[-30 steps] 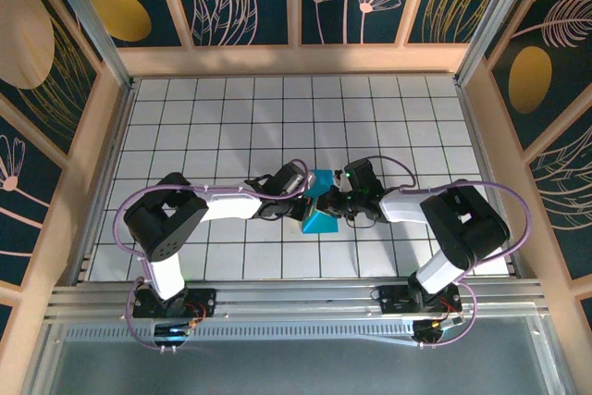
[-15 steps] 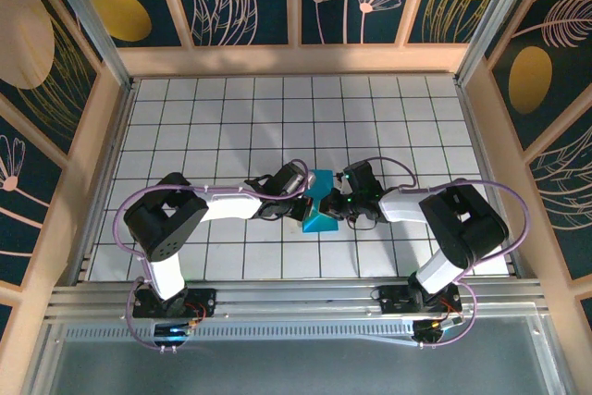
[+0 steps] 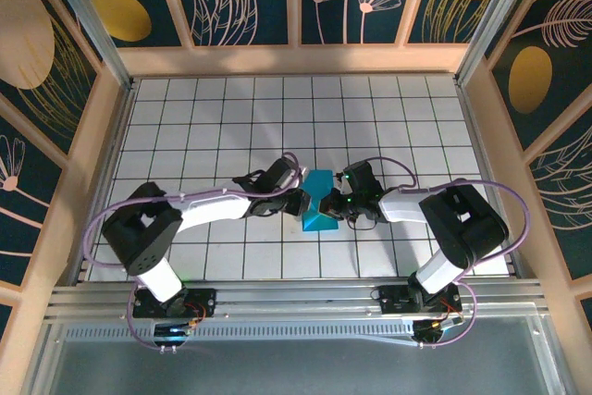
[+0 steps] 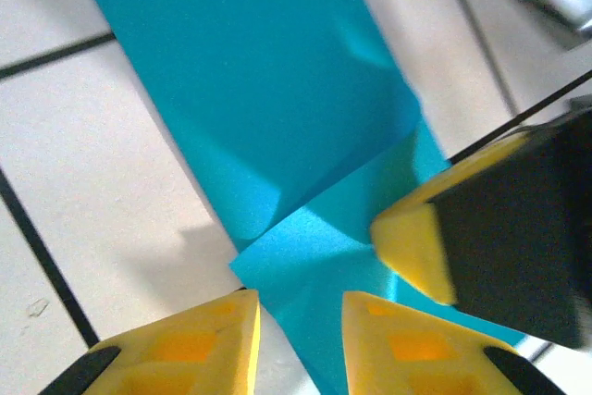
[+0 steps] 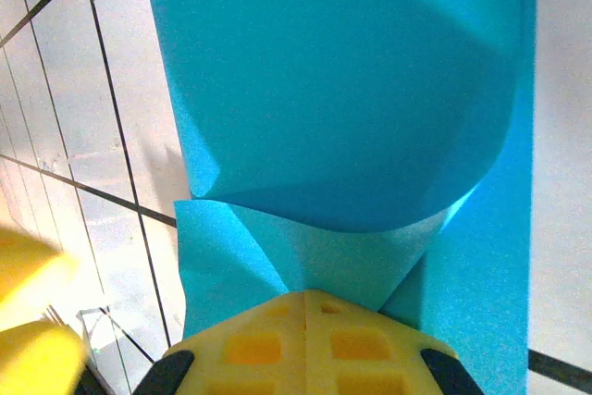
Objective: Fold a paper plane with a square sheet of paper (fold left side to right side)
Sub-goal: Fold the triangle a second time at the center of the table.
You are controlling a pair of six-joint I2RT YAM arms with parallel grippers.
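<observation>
Where the two arms meet over the white tiled table, the turquoise sheet of paper lies between the left claw and the right claw, and both claws are right at its edges.

In the left wrist view, the left claw has its two yellow fingers apart, with a clear gap between them. A near corner of the sheet lies in front of this gap and partly below it. I cannot tell if the fingers touch the paper, but they do not clamp it. Ahead of the claw, the sheet is folded. An upper layer with a straight edge lies over a lower layer, and the rest spreads away from the fingertips. To the right of this claw, one yellow and black finger of the right claw rests on the paper.

In the right wrist view, the right claw has its fingers pressed together, and the paper runs into the fingertips, so the claw is clamped on the sheet. Just ahead of the tips, a flap of paper rises and curves over the flat layer under it. To the left of this claw, low in the view, the blurred yellow fingers of the left claw stand beside the sheet's edge.
</observation>
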